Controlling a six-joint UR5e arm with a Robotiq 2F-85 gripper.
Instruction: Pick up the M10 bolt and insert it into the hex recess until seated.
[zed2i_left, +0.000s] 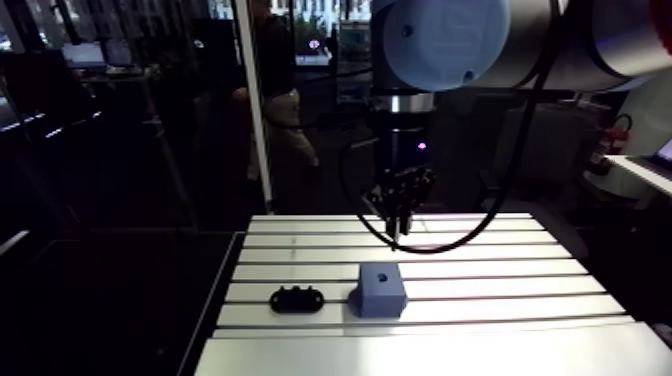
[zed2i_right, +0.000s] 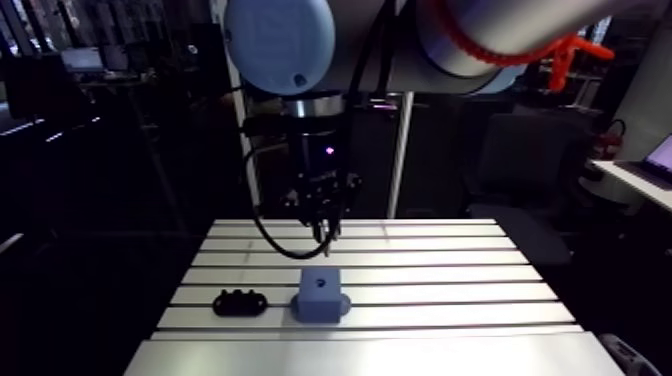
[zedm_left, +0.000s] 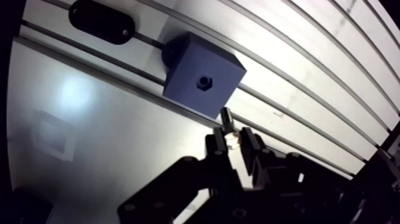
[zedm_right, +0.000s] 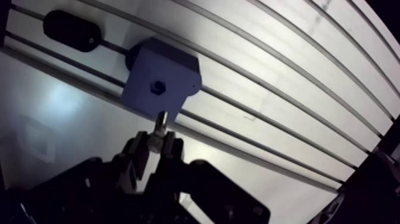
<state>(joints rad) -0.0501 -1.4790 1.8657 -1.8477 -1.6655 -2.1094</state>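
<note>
In the wrist view, the M10 bolt (zedm_right: 161, 121) is gripped between the nearly closed fingers of the gripper (zedm_right: 153, 143), its tip pointing ahead. It is held above the slotted table (zedm_right: 286, 101), near the blue-grey block (zedm_right: 163, 71) whose top carries the hex recess (zedm_right: 158, 87). A black oval plate (zedm_right: 70, 30) lies beside the block.

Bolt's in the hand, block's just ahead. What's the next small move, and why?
Probably a short level shift carrying the bolt over the hex recess in the block, before any lowering. The hand is shut on the bolt, whose tip reaches only the block's edge in the wrist view, short of the recess. The arm view shows the hand raised beyond the block, not over it.
</note>
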